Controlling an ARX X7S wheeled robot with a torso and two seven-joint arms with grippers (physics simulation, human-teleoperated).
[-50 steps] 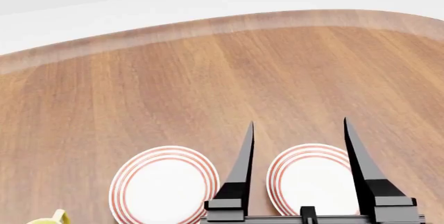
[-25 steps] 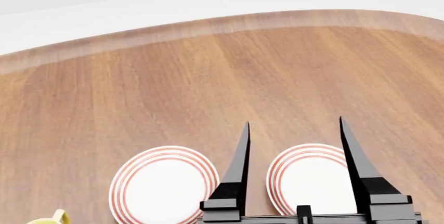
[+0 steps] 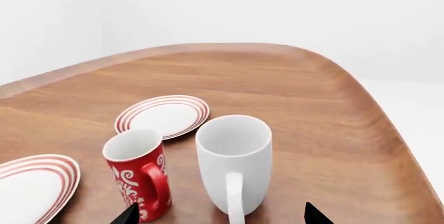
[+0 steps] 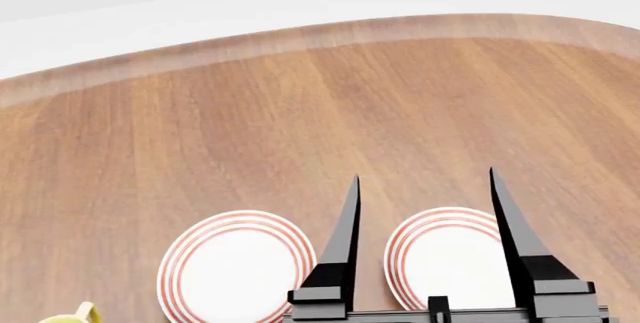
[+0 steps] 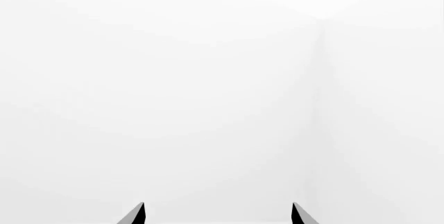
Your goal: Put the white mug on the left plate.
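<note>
Head view, left to right: yellow mug handle (image 4: pixel 84 312) cut off at the near edge, left plate (image 4: pixel 236 266) red-ringed on the wooden tabletop (image 4: pixel 300 113), right tool (image 4: pixel 422 248) spread wide, empty, partly hiding right plate (image 4: pixel 445 258). Left tool (image 3: pixel 220 214) open, empty; glossy white mug (image 3: pixel 234 161) just beyond it, beside red swirl mug (image 3: pixel 138 173).

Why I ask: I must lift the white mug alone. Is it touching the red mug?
Apart. The left wrist view shows a strip of bare wood between the white mug and the red mug, standing side by side.
</note>
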